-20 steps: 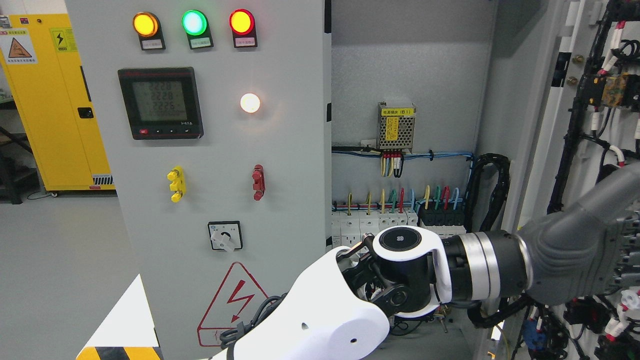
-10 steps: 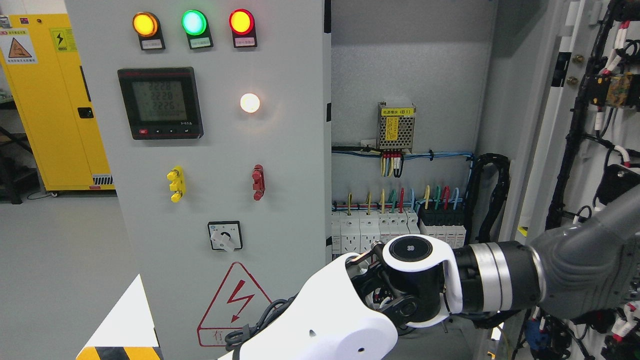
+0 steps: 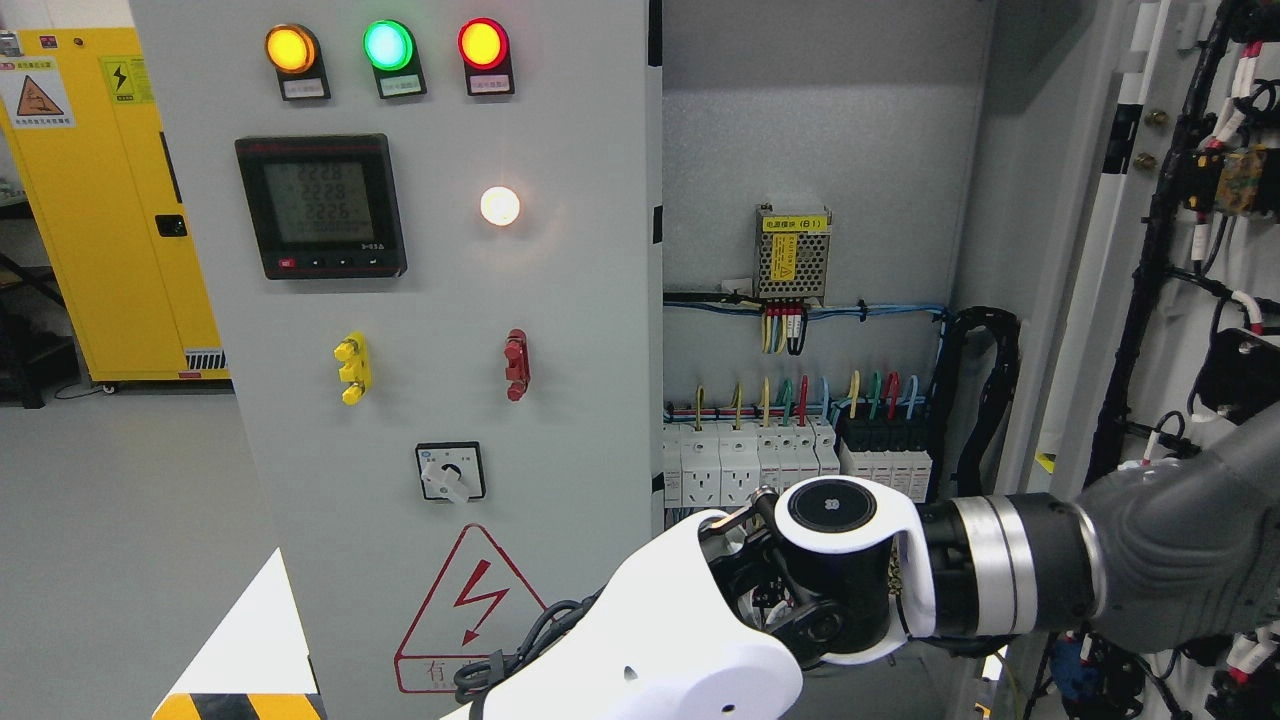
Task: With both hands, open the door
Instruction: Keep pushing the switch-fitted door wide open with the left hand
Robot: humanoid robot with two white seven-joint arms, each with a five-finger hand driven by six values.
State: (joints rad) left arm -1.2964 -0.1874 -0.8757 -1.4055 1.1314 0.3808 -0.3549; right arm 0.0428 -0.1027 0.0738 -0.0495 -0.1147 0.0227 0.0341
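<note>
Reaching in with the left arm (image 3: 680,650) from the bottom edge of the view, crossing low in front of the grey cabinet (image 3: 820,130) toward its right side. Ending in the left hand (image 3: 1180,570) at the view's right edge, lying against or just before the inner face of the right-hand door (image 3: 1120,250); cannot tell which. Hiding the fingers past the frame, so cannot tell whether gripping or loose. Standing swung wide open, that door, showing black wiring on its inside. Staying shut, the left-hand door (image 3: 560,300), carrying three glowing lamps (image 3: 388,46) along its top edge and a meter (image 3: 320,205) beneath. Showing inside: a power supply (image 3: 792,253) above a row of breakers (image 3: 745,460).
</note>
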